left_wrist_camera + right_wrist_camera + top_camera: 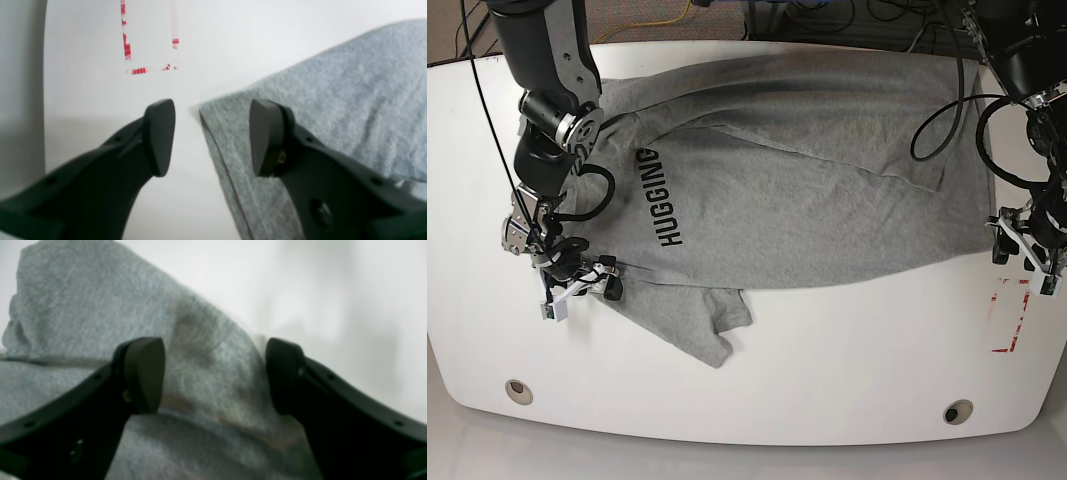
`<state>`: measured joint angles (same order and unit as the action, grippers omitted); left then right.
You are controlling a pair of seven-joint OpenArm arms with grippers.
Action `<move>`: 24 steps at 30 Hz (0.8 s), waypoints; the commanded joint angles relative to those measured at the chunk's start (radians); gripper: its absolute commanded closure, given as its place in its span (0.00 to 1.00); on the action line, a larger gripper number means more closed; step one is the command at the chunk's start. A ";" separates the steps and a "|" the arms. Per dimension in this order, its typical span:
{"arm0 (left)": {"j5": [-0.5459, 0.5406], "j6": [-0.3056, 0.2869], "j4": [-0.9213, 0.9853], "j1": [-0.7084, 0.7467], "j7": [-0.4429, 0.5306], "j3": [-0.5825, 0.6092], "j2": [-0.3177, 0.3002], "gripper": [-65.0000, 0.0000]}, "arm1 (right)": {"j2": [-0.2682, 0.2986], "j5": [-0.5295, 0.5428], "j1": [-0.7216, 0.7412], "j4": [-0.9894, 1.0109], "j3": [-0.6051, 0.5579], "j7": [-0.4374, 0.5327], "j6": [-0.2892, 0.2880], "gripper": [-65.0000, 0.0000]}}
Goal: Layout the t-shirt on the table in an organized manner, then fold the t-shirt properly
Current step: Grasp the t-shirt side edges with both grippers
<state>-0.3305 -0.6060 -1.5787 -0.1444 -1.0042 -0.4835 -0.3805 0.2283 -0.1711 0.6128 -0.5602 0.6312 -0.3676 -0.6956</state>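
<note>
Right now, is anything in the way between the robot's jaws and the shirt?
Nothing visible. The left gripper has open jaws straddling a corner of the shirt, and the right gripper is open over a grey fold. Only bare table lies around the cloth.

A robot lab or test room

Two black robot arms (552,110) are hanging over a big shiny white table (827,340), and that is looking like a place for testing robots. Black cables (947,110) are running off the arms, and more wires (827,15) are lying on the floor behind the table. A red box mark (1012,320) is showing on the table, and two round metal holes (958,411) are sitting near its front edge.
</note>
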 commanded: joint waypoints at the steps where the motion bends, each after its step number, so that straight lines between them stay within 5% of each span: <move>1: -0.012 0.002 -0.013 -0.019 0.021 -0.005 -0.019 0.49 | -0.010 0.000 0.023 -0.011 -0.001 -0.029 -0.003 0.31; 15: -0.012 0.002 0.107 -0.025 0.025 -0.007 -0.024 0.48 | -0.068 -0.002 -0.038 -0.133 -0.006 -0.071 -0.003 0.37; 24: -0.012 0.019 0.222 -0.050 0.066 -0.007 -0.024 0.48 | -0.077 -0.005 -0.046 -0.136 -0.006 -0.071 -0.003 0.90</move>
<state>-0.3302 -0.6022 -1.3655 -0.1669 -0.9825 -0.4854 -0.3832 0.1467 -0.1680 0.5480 -0.6872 0.6273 -0.4198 -0.6922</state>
